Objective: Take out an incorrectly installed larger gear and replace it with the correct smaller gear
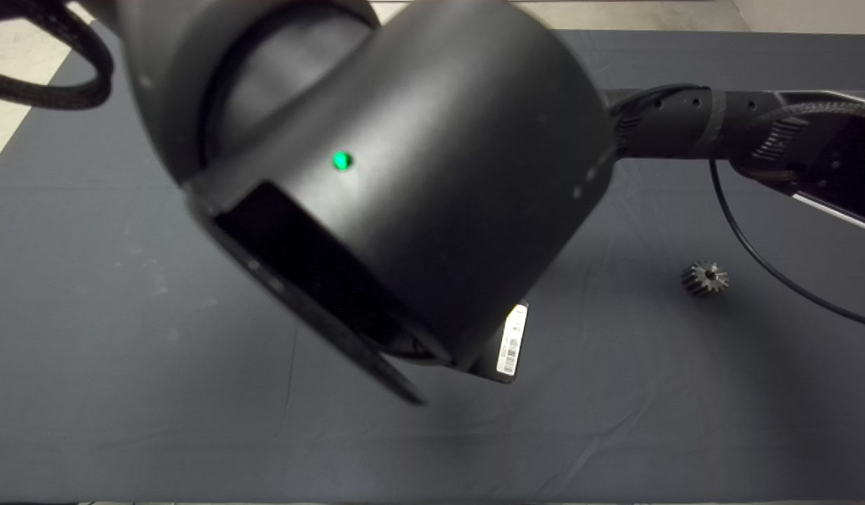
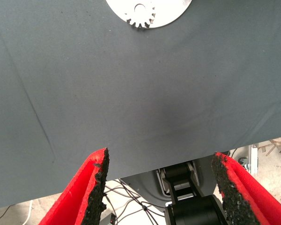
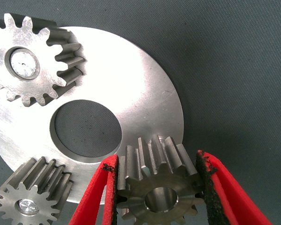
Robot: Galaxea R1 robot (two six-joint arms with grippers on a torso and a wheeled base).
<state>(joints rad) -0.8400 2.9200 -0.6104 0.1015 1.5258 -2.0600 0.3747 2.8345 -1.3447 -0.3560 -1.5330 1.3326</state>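
The larger gear [image 3: 159, 187], grey with long teeth and a centre hole, stands at the rim of a round silver plate [image 3: 145, 93]. My right gripper [image 3: 155, 159] is shut on it, one pad against each side. The smaller gear [image 1: 704, 278], dark with short teeth, lies alone on the mat at the right. My left gripper [image 2: 160, 157] is open and empty above bare mat, a little way from the plate [image 2: 171, 11]. In the head view the left arm [image 1: 376, 175] hides the plate and both grippers.
Two bright silver gears [image 3: 30, 65] [image 3: 35, 197] sit on the plate around its round centre hole [image 3: 86, 127]. One of them also shows in the left wrist view [image 2: 140, 16]. The right arm [image 1: 755, 126] and a thin black cable [image 1: 762, 263] pass above the smaller gear.
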